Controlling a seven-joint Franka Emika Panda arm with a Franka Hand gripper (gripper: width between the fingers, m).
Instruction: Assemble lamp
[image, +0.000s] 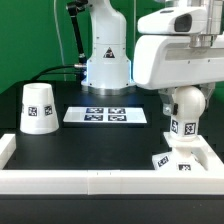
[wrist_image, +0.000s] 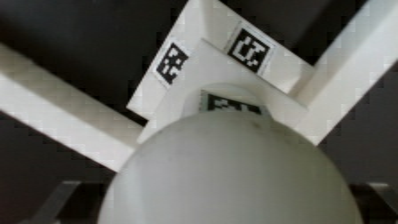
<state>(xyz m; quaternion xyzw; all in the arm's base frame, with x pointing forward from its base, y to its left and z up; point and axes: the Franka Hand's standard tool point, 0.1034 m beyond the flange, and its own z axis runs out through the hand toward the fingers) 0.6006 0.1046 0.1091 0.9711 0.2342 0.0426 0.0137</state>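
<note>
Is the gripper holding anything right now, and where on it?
Yes: the gripper holds the bulb by its round upper end, tagged neck pointing down into the base.

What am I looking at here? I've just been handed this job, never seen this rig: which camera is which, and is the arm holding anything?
The machine is one robot arm standing at the back of a black table. The exterior view watches from off the arm. The wrist view looks out from the arm's own hand. The gripper appears shut on the ball-shaped bulb, which stands in the square base, near the white rail border. The tapered shade stands apart on the exterior view's left. The flat marker board in the middle belongs to the rig and is no lamp part.
</note>
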